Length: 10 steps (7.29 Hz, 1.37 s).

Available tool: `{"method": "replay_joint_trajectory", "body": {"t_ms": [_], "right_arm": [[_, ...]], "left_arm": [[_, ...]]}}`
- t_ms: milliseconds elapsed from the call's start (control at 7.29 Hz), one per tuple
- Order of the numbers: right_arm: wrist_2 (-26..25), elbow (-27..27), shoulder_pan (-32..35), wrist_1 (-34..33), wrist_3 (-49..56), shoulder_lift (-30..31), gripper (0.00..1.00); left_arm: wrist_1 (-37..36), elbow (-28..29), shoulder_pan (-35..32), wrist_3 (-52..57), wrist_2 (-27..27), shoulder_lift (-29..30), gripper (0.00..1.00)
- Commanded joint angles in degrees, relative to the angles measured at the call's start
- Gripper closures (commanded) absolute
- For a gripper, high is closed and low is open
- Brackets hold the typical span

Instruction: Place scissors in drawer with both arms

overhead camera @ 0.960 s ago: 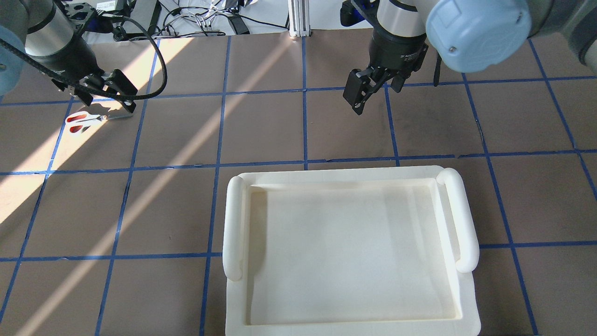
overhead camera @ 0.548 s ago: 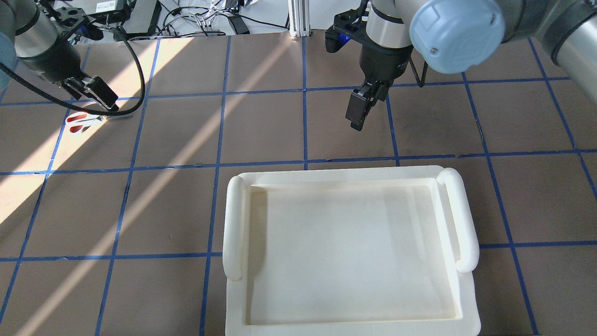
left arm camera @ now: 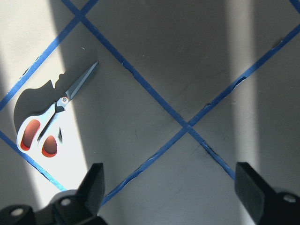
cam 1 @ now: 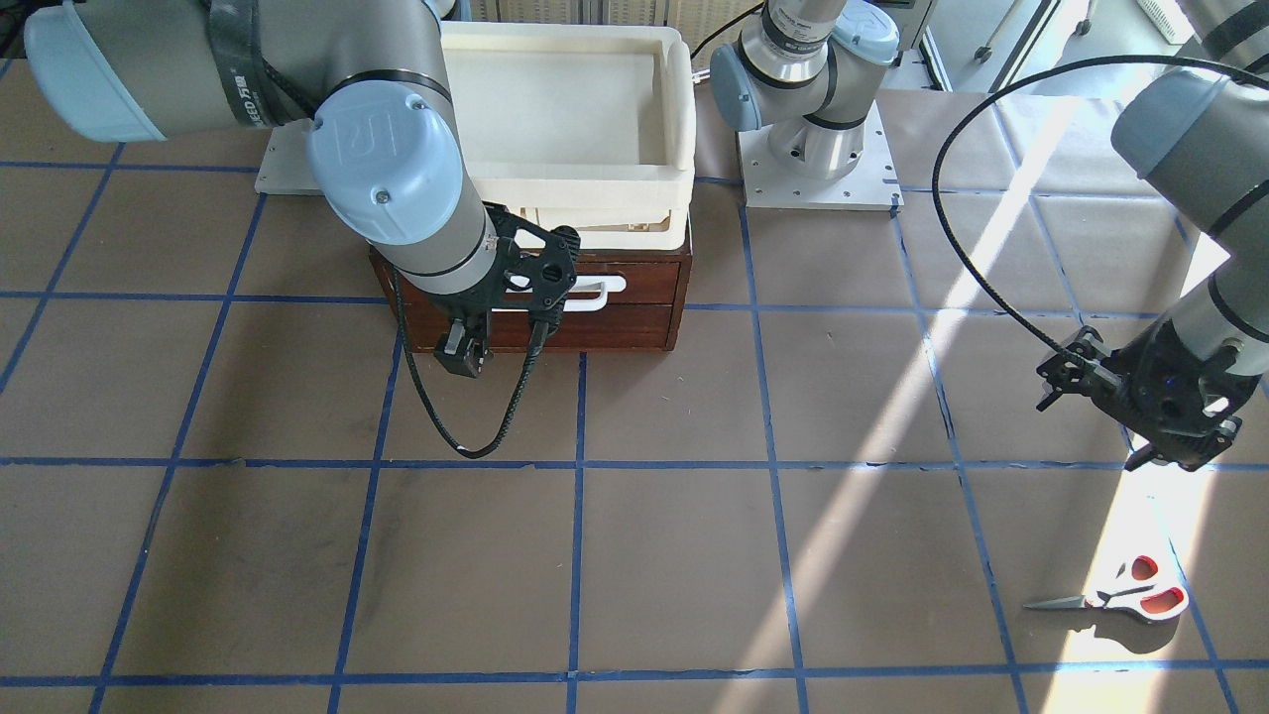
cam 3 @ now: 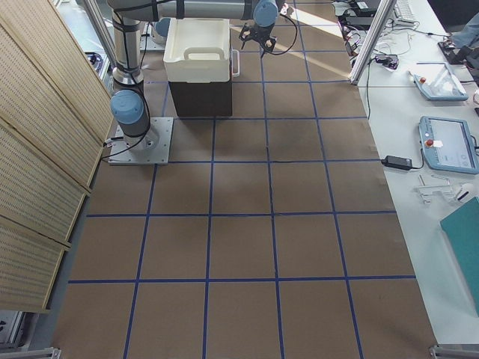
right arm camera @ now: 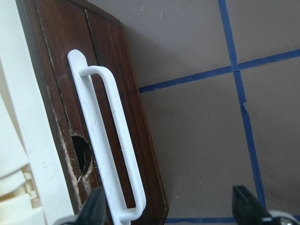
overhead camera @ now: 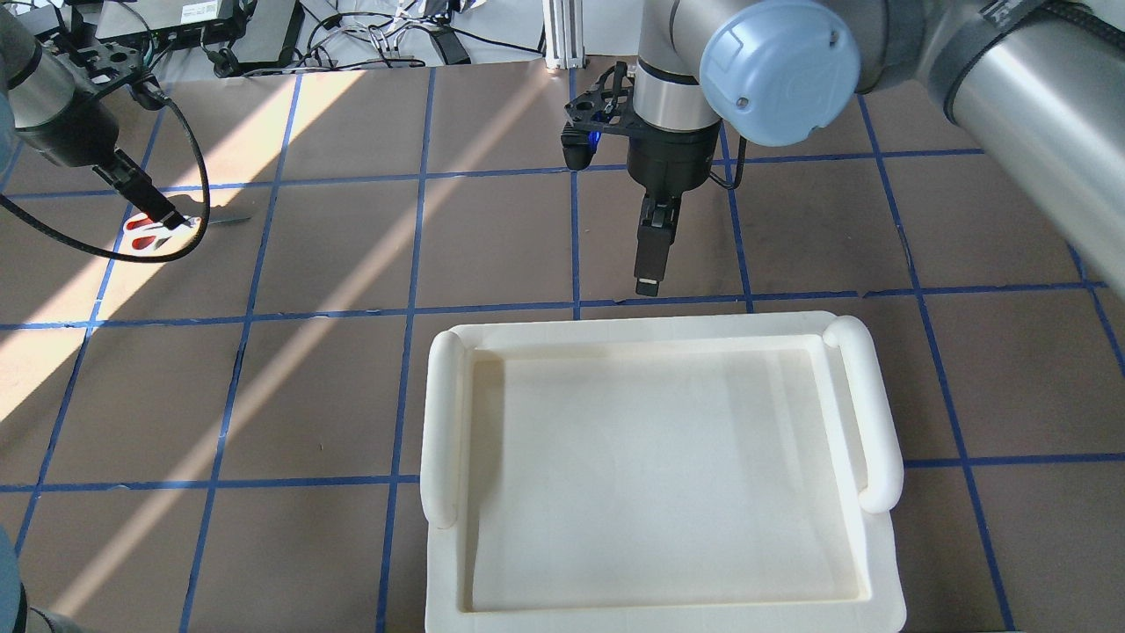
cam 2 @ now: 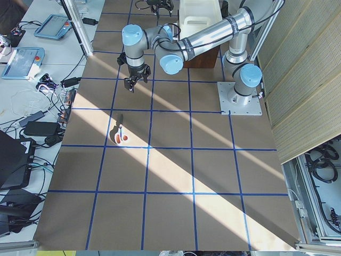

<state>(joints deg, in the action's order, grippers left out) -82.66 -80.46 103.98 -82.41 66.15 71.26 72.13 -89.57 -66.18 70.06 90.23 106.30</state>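
I read the drawer as shut, with its white bar handle facing outward and the cream tray resting on top. The right gripper hangs directly in front of the drawer, jaws spread and holding nothing. One end of the handle sits just inside one finger. The scissors lie flat on the table, blades together, well apart from the drawer on the left arm's side. The left gripper hovers near them, jaws wide and empty.
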Motion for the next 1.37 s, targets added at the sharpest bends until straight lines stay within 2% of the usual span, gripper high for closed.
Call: {"method": "replay_joint_trajectory", "body": {"t_ms": [0,274,685,1234], "right_arm": [[-1.53,2.41,0.87,3.12,7.82,-4.89,0.05],[-3.03,2.24,1.31,6.20,13.03,-5.07,0.05],[-1.54,2.06,2.18,1.21,12.25,-7.97,0.05],[-1.54,1.71,2.45,1.64,11.90,-8.24,0.09]], "left_arm": [[-6.00,0.10,2.01,13.56,-0.14,4.60,0.00],[-7.97,0.10,2.19,24.21,0.12,8.03,0.00],[-7.97,4.47,4.48,34.14,0.12,13.03,0.00],[-12.98,7.66,4.48,45.85,-0.14,19.55,0.00]]}}
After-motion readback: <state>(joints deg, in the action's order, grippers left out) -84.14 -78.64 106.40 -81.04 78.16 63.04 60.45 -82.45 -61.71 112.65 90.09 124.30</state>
